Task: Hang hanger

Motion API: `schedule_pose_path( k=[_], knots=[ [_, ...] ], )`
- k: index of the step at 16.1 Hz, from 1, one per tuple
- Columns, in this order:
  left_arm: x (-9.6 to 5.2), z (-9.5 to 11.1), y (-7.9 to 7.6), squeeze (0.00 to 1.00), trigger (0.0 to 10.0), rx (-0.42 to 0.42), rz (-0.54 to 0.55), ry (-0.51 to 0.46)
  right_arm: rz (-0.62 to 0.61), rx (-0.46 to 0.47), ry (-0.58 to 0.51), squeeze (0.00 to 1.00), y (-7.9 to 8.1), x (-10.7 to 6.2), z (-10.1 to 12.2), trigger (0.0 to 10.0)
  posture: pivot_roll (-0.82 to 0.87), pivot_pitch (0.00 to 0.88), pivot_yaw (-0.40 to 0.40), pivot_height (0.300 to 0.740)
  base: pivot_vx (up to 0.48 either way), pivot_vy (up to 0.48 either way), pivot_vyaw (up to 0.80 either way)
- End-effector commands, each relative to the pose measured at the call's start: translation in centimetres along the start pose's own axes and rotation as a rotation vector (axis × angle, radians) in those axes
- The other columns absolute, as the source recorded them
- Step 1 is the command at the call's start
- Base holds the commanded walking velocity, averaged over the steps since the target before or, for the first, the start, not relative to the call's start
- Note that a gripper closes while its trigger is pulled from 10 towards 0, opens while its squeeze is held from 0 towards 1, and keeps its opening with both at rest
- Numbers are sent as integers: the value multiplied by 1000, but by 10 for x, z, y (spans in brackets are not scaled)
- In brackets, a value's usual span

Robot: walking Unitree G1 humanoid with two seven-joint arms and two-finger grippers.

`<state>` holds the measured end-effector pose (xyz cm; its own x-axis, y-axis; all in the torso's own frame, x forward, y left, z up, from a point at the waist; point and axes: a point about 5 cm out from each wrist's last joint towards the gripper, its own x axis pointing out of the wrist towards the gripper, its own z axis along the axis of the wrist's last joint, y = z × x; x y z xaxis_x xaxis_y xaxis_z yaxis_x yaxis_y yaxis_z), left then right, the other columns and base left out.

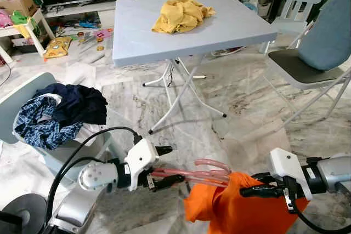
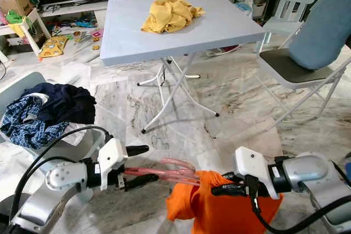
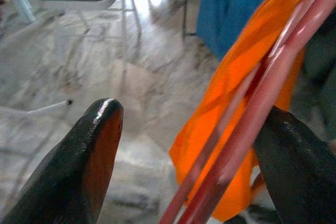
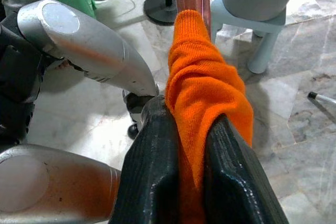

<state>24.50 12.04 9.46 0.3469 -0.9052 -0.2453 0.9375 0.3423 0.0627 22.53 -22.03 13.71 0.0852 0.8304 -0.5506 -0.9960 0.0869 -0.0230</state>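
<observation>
A pink hanger (image 1: 211, 169) made of several thin rods hangs low over the marble floor between my two arms. Its far end is tucked into an orange garment (image 1: 230, 206). My left gripper (image 1: 174, 164) is open; the hanger's near end lies along its lower finger (image 3: 294, 166) while the other finger (image 3: 100, 140) stands well apart. My right gripper (image 1: 244, 192) is shut on a fold of the orange garment (image 4: 210, 77), just right of the hanger. The hanger's hook is hidden.
A grey folding table (image 1: 219, 31) carrying a crumpled yellow cloth (image 1: 181, 13) stands ahead. To the right is a chair with a blue cushion (image 1: 323, 36). At the left, a pale chair (image 1: 16, 100) holds dark blue and plaid clothes (image 1: 60, 113). Toys litter the far-left floor.
</observation>
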Motion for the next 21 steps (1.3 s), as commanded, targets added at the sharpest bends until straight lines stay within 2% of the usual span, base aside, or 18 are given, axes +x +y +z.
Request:
schedule_pose_path(
  k=[1, 8, 21],
  knots=[
    [-2, 4, 1, 0, 0, 7, -25, 5, 38, -57, -10, 0, -1, 0, 12, 10000, -115, 25, 60, 740, 0, 0, 0],
    [-4, 4, -8, 0, 0, -60, -150, 42, 69, -79, -25, 0, -4, -1, 16, 10000, -120, 35, 58, 740, 0, 0, 0],
    [-2, 6, -12, 0, 0, -112, -157, 25, 69, -90, -31, 0, -7, 7, 16, 10000, -123, 43, 54, 740, 0, 0, 0]
  ],
)
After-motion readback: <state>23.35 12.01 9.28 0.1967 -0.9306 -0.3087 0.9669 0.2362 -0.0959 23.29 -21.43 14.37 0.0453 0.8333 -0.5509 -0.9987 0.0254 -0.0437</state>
